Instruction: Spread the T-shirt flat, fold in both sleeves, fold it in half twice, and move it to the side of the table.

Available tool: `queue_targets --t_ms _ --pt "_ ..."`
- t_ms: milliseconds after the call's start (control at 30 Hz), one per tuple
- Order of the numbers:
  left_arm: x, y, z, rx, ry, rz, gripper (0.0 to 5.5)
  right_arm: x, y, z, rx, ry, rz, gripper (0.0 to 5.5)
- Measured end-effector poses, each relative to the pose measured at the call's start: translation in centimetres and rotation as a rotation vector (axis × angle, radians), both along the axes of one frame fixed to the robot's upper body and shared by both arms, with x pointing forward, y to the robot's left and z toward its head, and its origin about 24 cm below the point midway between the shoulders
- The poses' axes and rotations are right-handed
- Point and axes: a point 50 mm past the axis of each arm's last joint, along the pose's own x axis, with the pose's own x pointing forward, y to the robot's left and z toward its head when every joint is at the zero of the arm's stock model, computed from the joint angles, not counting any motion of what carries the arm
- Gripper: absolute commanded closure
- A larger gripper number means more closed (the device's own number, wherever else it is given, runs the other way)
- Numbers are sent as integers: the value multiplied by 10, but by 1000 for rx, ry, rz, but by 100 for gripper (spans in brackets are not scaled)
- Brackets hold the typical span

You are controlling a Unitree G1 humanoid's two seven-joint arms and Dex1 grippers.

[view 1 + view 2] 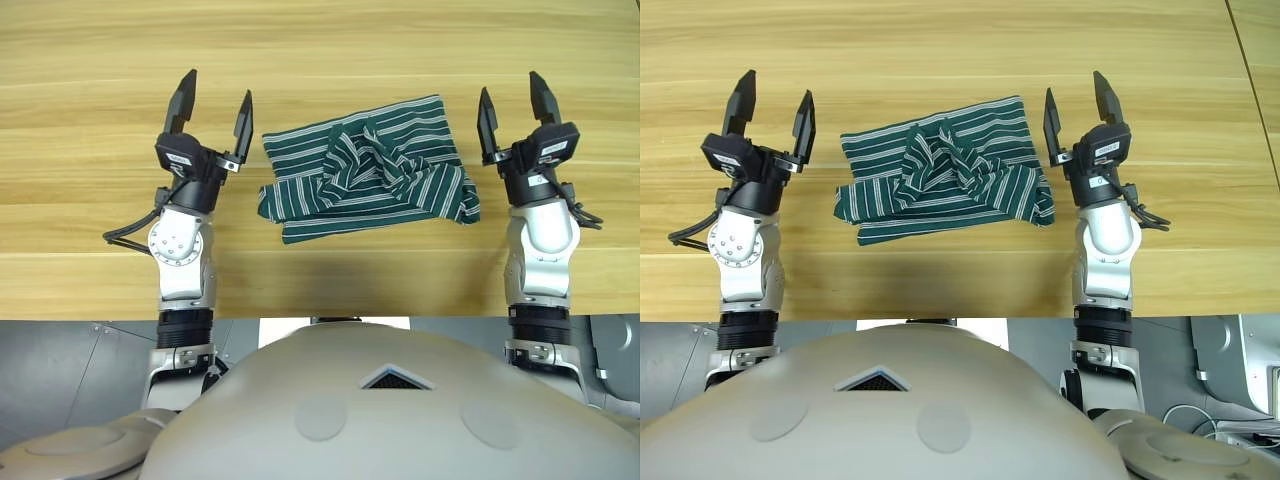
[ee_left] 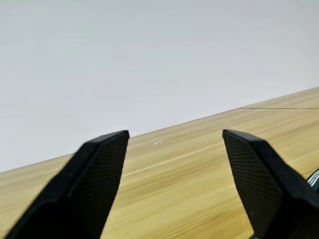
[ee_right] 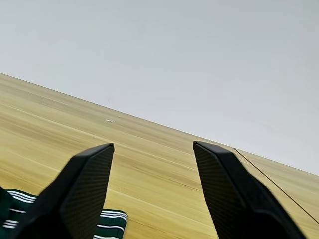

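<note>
Where the two forearms cross the near edge of the table (image 1: 60, 285), they extend forward over a pale wood-grain top, one on each side of the garment.

**Left gripper** (image 1: 217, 92): it stands on the robot's left, its black fingers (image 2: 94, 184) pointing away from the robot. The jaws stand wide apart, and the left wrist view shows bare tabletop in the gap between them. The inner finger lies just beside the far-left corner region of the cloth, with a narrow strip of wood showing between the two. The fingertips hang above the wood.

**Right gripper** (image 1: 510, 90): it stands on the robot's right at about the same depth as the left one and also points away. Its jaws are spread equally wide, with wood and a striped edge of the cloth visible between them. The inner finger is near the right edge of the cloth but apart from it.

**T-shirt** (image 1: 300, 150): dark green with thin white stripes, it lies on the table between the two grippers. Its outline is roughly oblong, yet it is not flat: the middle is bunched into twisted ridges, and loose folds overlap along the near edge. A striped corner of it shows beside the lower part of each gripper's inner finger in the wrist views.

**Beyond the grippers:** planked tabletop continues to the far edge, crossed on the right by a thin dark seam (image 1: 1252, 95). A plain pale wall (image 2: 159, 50) rises behind the table.
</note>
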Motion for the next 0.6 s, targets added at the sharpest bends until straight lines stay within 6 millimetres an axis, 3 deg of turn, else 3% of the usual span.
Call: queue_targets --t_ms 600 --pt "0 0 1 3 -2 -1 213 0 1 0 -1 3 7 253"
